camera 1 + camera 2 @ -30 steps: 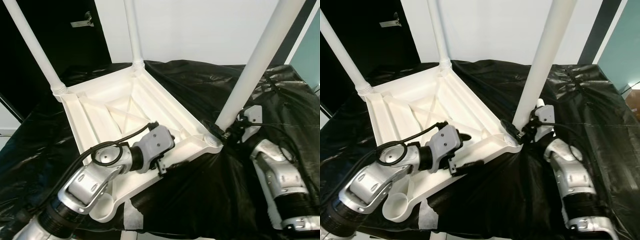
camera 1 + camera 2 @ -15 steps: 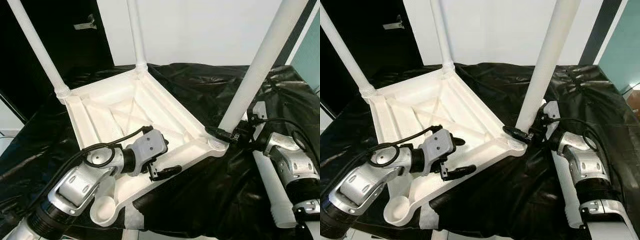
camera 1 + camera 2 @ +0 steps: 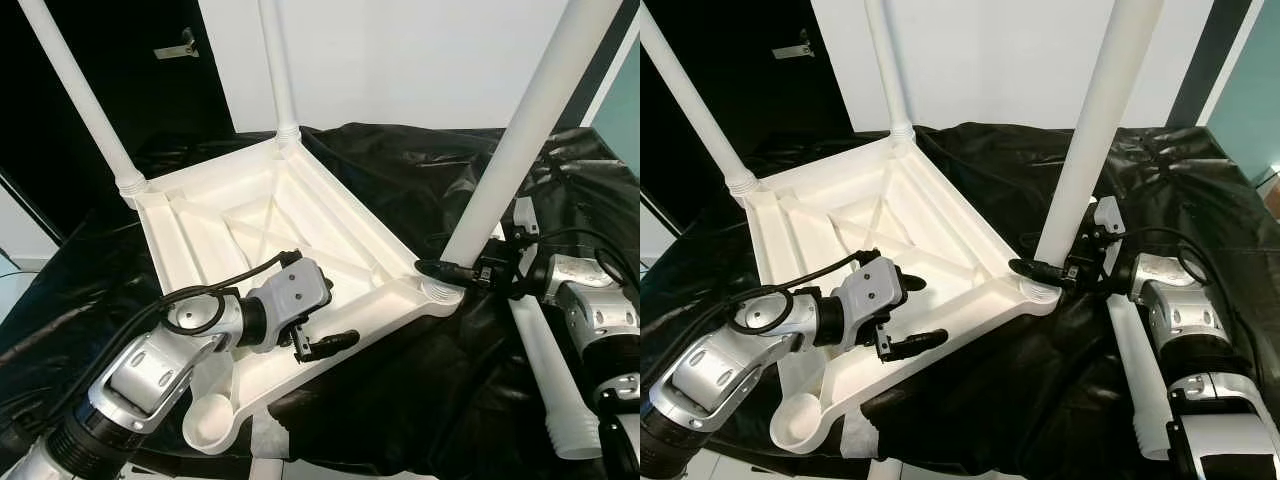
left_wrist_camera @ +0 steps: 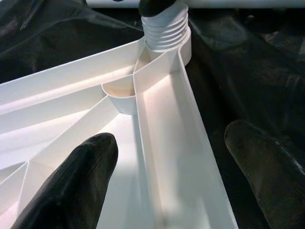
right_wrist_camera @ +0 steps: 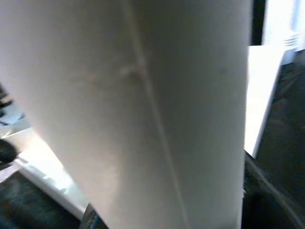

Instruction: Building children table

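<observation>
Upside-down table top [image 3: 240, 215] on the black sheet [image 3: 420, 180], left gripper [image 3: 318, 318] spread over the near rim. Right gripper [image 3: 455, 270] pinching the leg [image 3: 505, 160] low, just above its corner socket. Probably light, stiff, slick plastic, so best grabbed near the threads.

White plastic tabletop [image 3: 250, 230] lies upside down on black sheet, ribbed underside up, w/ three white legs [image 3: 520, 130] standing in corner sockets. Near corner socket [image 3: 210, 420] by my left arm is empty. 4th leg [image 3: 545, 365] lies flat by my right arm
</observation>
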Robot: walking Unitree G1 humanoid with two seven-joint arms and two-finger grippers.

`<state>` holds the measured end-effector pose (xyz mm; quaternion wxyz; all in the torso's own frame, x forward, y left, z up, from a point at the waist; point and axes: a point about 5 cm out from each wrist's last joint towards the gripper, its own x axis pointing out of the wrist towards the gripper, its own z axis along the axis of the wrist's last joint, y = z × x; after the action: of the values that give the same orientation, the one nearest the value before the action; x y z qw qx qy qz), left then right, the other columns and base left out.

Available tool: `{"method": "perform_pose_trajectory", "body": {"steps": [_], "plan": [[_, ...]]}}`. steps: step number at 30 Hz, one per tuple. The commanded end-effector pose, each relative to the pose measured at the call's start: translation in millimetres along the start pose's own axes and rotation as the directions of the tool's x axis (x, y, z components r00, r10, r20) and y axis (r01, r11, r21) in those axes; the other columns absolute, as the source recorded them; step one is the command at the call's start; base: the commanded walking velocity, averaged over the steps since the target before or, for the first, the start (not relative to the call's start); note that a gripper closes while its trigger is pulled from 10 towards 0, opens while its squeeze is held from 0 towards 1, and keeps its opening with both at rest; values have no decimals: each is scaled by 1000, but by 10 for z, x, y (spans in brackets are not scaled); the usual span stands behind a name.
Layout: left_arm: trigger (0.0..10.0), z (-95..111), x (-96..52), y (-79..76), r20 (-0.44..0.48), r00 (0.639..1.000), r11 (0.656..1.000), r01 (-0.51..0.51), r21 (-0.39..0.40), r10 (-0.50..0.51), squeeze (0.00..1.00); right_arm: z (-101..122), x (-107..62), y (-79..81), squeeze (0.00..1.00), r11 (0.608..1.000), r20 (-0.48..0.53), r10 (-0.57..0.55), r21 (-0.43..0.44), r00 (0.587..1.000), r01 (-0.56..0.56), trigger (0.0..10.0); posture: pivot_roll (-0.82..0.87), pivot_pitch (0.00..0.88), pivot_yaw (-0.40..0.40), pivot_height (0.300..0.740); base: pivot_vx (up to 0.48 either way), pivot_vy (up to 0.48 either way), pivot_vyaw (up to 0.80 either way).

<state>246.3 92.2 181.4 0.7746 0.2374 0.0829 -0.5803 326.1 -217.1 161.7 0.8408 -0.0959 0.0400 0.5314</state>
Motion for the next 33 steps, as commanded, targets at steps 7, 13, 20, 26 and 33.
{"method": "perform_pose_trajectory", "body": {"steps": [7, 13, 20, 26, 33], "plan": [[10000, 64, -32, 11, 6, 999, 999, 35, 15, -35, 0, -333, -55, 98, 0, 938, -58, 176, 312, 983, -149, 10000, 17, 49, 83, 740, 0, 0, 0], [10000, 74, -41, 7, 12, 1000, 1000, 23, 13, -23, 0, -347, -48, 89, 0, 924, -48, 179, 352, 983, -151, 10000, 18, 52, 75, 740, 0, 0, 0], [10000, 83, -47, -1, 18, 1000, 1000, 11, 11, -11, 0, -432, 23, 122, 0, 940, -108, 169, 317, 980, -127, 10000, 18, 53, 68, 740, 0, 0, 0], [10000, 84, -56, -1, 22, 1000, 1000, -4, 7, 4, 0, -458, 146, 134, 31, 987, -167, 73, 151, 983, -48, 10000, 10, 55, 69, 740, 0, 0, 0], [10000, 106, -44, 20, 31, 999, 1000, -18, 8, 18, 0, -516, 159, 157, 31, 987, -179, 38, 157, 983, -10, 10000, 5, 55, 62, 740, 0, 0, 0]]}}
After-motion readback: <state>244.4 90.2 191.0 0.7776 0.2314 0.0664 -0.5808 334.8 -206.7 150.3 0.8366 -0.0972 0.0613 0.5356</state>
